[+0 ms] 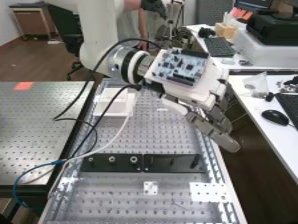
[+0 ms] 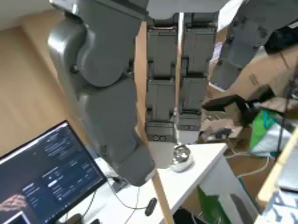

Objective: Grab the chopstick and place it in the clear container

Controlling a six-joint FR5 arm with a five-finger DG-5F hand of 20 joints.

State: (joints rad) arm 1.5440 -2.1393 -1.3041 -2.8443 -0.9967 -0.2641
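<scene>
– Pale wood, that's your chopstick [image 2: 161, 195]. See it in the wrist view? It runs out past the tips of your hand [image 1: 211, 131].

– Is my grip good?

– You seem to have it pinched between the thumb [image 2: 120, 125] and the nearest finger, with the other fingers fairly straight. I can't tell how hard you're squeezing.

– So what goes wrong first?

– A slip, I'd say. That thin stick sits in a narrow pinch, so a jolt could let it swivel or slide. Your hand reaches beyond the bench [image 1: 123, 192], above the gap beside the desk [image 1: 256, 105], so a drop there could end on the floor.

– And on the way over?

– Watch the white cable [image 1: 110, 142]. It runs by the box, and your stick or fingers could catch it. A long end can also strike the rim if you come in low or at a slant.

– Which container do you mean?

– The whitish box [image 1: 114, 108] on the bench looks likeliest to me. You're well apart from it. I can't make out if anything lies inside. There's also a clear plastic thing [image 1: 256, 86] on the desk, bag or tub, contents unclear, so check your target.
</scene>
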